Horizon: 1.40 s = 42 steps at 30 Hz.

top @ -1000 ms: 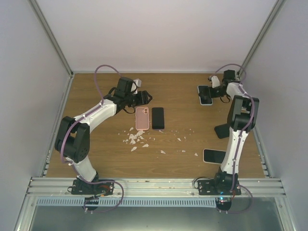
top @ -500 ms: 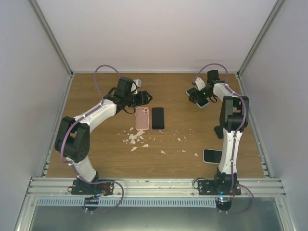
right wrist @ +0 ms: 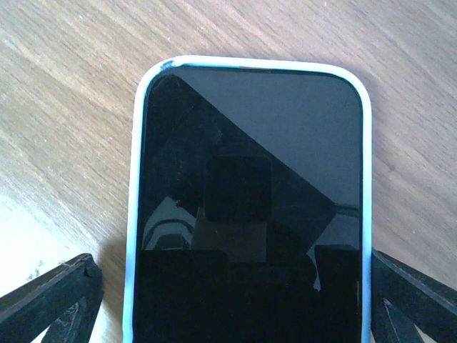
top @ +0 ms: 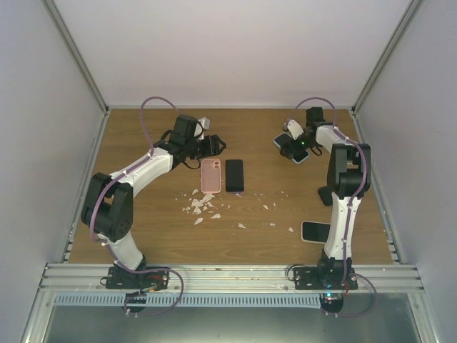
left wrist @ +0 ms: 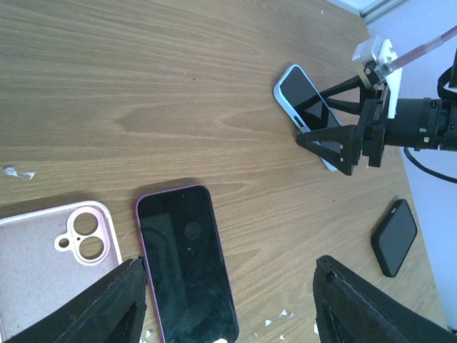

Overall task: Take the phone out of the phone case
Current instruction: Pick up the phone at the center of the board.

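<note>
I am looking down on the wooden table [top: 143, 214]. The left gripper [top: 213, 146] is reaching toward the far middle, its fingers looking spread, and it is sitting just beyond the pink case [top: 210, 176]. That case is lying flat with its camera holes at the far end, and a black phone [top: 234, 175] is lying just beside it on the right. White scraps [top: 200, 206] are lying scattered nearer to me. The right gripper [top: 289, 145] is hanging low over a light-edged cased phone [top: 303, 155] at the far right; its jaws are wide open. A dark object [top: 329, 194] and another phone [top: 315, 231] are lying near the right arm.
</note>
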### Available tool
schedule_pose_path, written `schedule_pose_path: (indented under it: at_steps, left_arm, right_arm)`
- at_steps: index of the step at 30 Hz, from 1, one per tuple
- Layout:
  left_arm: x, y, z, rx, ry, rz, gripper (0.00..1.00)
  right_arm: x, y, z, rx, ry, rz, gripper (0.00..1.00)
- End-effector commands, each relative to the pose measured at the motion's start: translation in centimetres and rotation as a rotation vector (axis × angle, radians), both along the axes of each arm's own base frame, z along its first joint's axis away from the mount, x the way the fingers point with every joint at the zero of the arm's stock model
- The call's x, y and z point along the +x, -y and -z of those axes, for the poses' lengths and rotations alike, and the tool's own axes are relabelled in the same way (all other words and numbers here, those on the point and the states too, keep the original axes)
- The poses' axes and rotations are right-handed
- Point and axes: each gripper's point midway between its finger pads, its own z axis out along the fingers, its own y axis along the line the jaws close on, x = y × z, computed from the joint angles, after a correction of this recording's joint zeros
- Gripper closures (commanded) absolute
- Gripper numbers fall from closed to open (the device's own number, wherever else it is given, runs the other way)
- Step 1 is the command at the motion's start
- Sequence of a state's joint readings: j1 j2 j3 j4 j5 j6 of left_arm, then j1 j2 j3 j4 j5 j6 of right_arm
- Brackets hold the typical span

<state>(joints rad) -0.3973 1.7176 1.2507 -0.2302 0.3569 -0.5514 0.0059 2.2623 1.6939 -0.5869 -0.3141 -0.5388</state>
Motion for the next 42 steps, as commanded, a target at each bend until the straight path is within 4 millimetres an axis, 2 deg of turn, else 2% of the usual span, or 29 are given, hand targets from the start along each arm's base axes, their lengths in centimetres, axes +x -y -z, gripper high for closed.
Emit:
schedule_pose_path:
  at_steps: [1, 6, 11, 20, 21, 23, 30, 35, 39, 42]
  left_arm:
    - [0.4, -0.1, -2.0, -0.036, 0.061, -0.007, 0.36]
    - [0.4, -0.1, -2.0, -0.036, 0.062, -0.007, 0.36]
    - [0.4, -0.1, -2.0, -0.034, 0.064, -0.006, 0.36]
    - [0.3, 0.2, -2.0, -0.044, 0.060, 0.007, 0.36]
    - [0.3, 0.2, -2.0, -0.047, 0.062, 0.012, 0.36]
    - [0.2, 0.4, -2.0, -0.054, 0.062, 0.021, 0.36]
    - [-0.4, 1.5, -2.2, -0.100, 0.061, 0.091, 0.34]
    - [-1.1, 2.6, -2.5, -0.143, 0.071, 0.170, 0.33]
    - [-2.2, 3.9, -3.1, -0.201, 0.086, 0.279, 0.30]
    - [-3.3, 4.9, -3.6, -0.247, 0.099, 0.370, 0.30]
  right_arm:
    - [-5.8, 2.8, 5.2, -0.107, -0.252, 0.008, 0.05]
    - [-5.7, 3.2, 5.4, -0.127, -0.249, 0.013, 0.22]
    - [-5.0, 3.2, 4.0, -0.142, -0.207, 0.004, 0.35]
    - [-4.0, 2.2, -1.3, -0.151, -0.061, -0.066, 0.40]
    - [-4.1, 1.4, -1.8, -0.150, -0.047, -0.091, 0.40]
    - [-4.4, 0.2, -2.6, -0.150, -0.023, -0.129, 0.40]
    - [-6.4, -1.7, -4.6, -0.121, 0.037, -0.237, 0.41]
    - [-8.1, -3.0, -6.9, -0.088, 0.099, -0.330, 0.43]
    - [-9.9, -4.0, -8.3, -0.057, 0.128, -0.410, 0.43]
    - [-11.9, -5.2, -9.4, -0.041, 0.146, -0.485, 0.43]
